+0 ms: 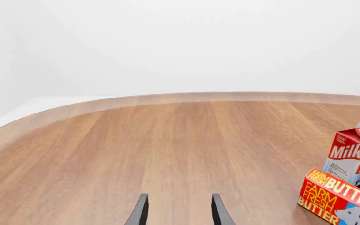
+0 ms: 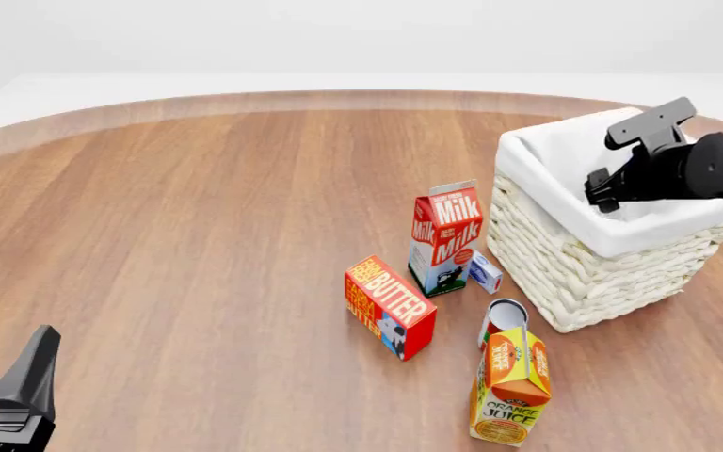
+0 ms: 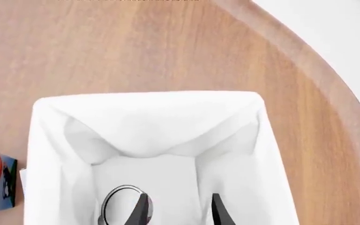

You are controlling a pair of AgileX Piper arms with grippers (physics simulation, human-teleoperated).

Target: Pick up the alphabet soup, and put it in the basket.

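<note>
The basket (image 2: 587, 273) stands at the right of the table; its white cloth lining (image 3: 148, 122) fills the right wrist view. Inside it, on the lining's floor, a can with a pale silver top (image 3: 118, 204) stands upright. Its label is hidden, so I take it for the alphabet soup by its top only. My right gripper (image 3: 178, 211) hangs open above the basket's inside, with the can just outside one finger and nothing between the fingers. In the front view my right arm (image 2: 682, 165) hovers over the basket. My left gripper (image 1: 178, 213) is open over bare wood at the near left.
A milk carton (image 2: 444, 235), a small blue-and-white box (image 2: 485, 271), a butter box (image 2: 390, 306), another can (image 2: 503, 318) and an orange juice carton (image 2: 512, 386) stand just left of and in front of the basket. The table's curved far edge (image 1: 186, 97) runs across the back.
</note>
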